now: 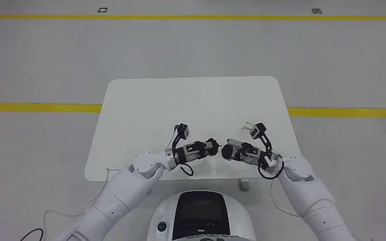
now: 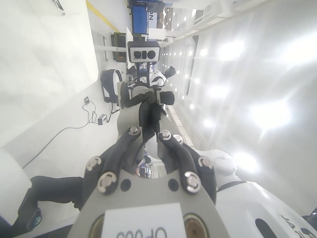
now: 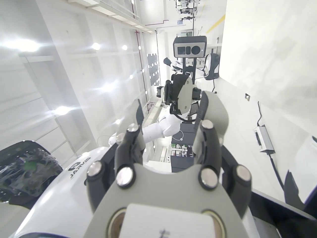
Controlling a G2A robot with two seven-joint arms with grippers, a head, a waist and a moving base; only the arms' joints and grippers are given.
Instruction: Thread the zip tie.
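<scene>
we find the left gripper [image 1: 214, 146] closed, its contents indiscernible, facing the parted right gripper [image 1: 228, 150] tip to tip over the table [image 1: 181, 102], seemingly aligned for threading.

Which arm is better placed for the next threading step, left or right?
Probably the right. The right pincer is open and faces the left pincer closely above the table. The left pincer is shut; I cannot tell whether it grips the tie.

Hold of left end effector [image 2: 148, 110] indiscernible
</scene>
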